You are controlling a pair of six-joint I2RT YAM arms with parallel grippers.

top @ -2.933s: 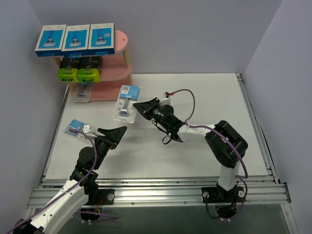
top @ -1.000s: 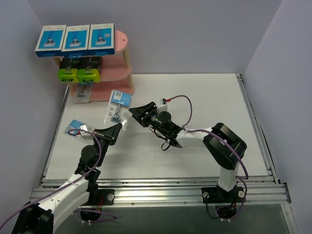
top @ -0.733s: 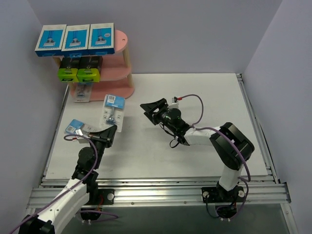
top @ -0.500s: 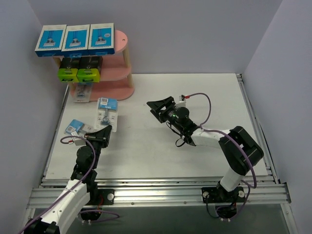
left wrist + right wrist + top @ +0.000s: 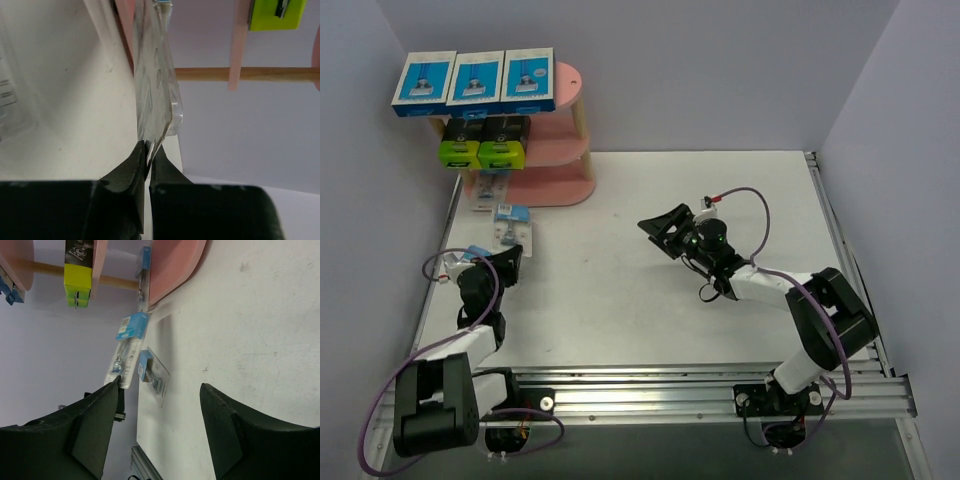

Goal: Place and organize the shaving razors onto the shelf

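From above, the shelf [image 5: 565,188] stood at the table's [image 5: 740,180] far left corner. It carried three blue boxes [image 5: 474,80] on top, two black boxes [image 5: 480,140] in the middle and one shelved pack [image 5: 486,190] on the bottom board. The left gripper [image 5: 508,258] held a pack [image 5: 508,225] roughly flat just before that board. A loose pack [image 5: 470,257] lay by the left edge. The right gripper [image 5: 667,228] hovered mid-table with nothing in it.

The left wrist showed the fingers [image 5: 135,160] pinched together on the held pack's [image 5: 156,95] clear edge.

The right wrist showed its jaws apart and empty, with the loose pack [image 5: 154,372] flat on the table. I'd judge two packs were left to shelve.
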